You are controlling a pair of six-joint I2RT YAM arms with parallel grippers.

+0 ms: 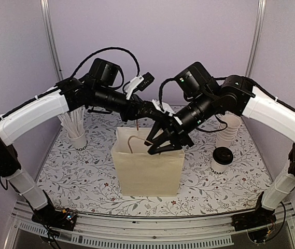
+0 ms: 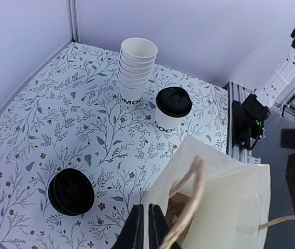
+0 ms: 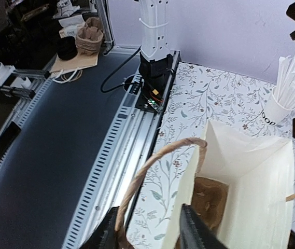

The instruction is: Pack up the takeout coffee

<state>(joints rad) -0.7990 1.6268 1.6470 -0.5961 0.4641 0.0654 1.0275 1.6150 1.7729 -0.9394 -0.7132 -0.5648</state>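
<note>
A robotics lab test cell is indicated: a floral-covered table (image 1: 85,171) is enclosed by plain wall panels (image 1: 152,31) on aluminium posts (image 1: 51,36), and slotted aluminium rails (image 3: 113,150) are fitted alongside.

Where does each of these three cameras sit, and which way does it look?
Top: above and behind, looking down at the table; left arm and right arm show.
Left wrist: looks down past the left fingers, shut on the bag, toward the coffee and cup stack.
Right wrist: looks down past the open right fingers into the bag, toward the left arm's base.
All share the bag.
</note>
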